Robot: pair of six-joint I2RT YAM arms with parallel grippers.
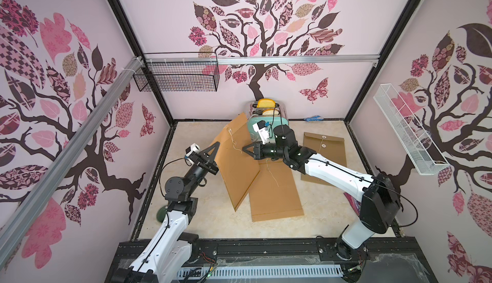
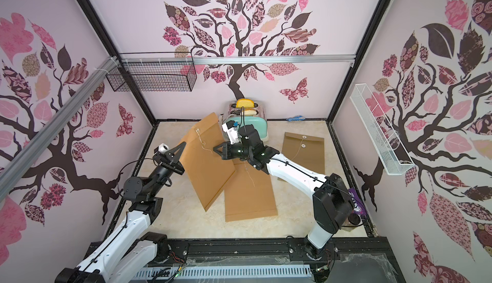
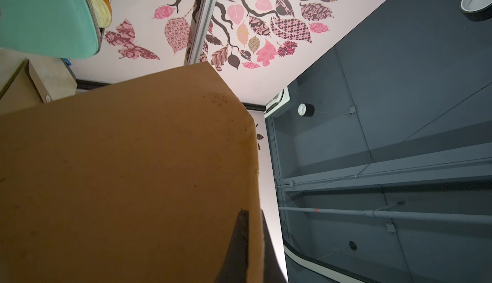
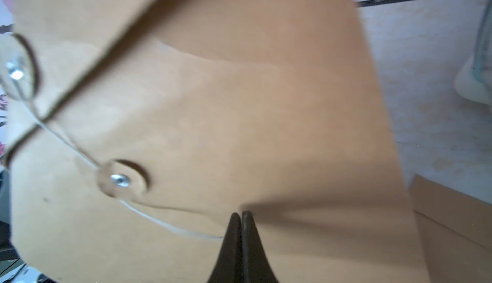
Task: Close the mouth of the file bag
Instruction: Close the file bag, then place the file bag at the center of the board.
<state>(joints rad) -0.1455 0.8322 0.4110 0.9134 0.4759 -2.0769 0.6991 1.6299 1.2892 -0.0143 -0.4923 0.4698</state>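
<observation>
**A:** What's all the other stuff in here? I see a mint toaster (image 1: 279, 121) at the back of the desk (image 1: 332, 215), with a yellow bread slice (image 1: 267, 102) poking out of it.

**B:** Yep. There's also a black wire basket (image 1: 177, 79) on the wall upper left, a white mesh basket (image 1: 407, 132) on the right wall, and something small and blue (image 1: 314, 118) right of the toaster.

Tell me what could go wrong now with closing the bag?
1. The left gripper pinches only the edge of the lifted, tilted bag; it may slip or twist.
2. The string is thin and loose by the shut right gripper; it could miss the button.
3. The bag's far corner looks close to the toaster and may bump it.
</observation>
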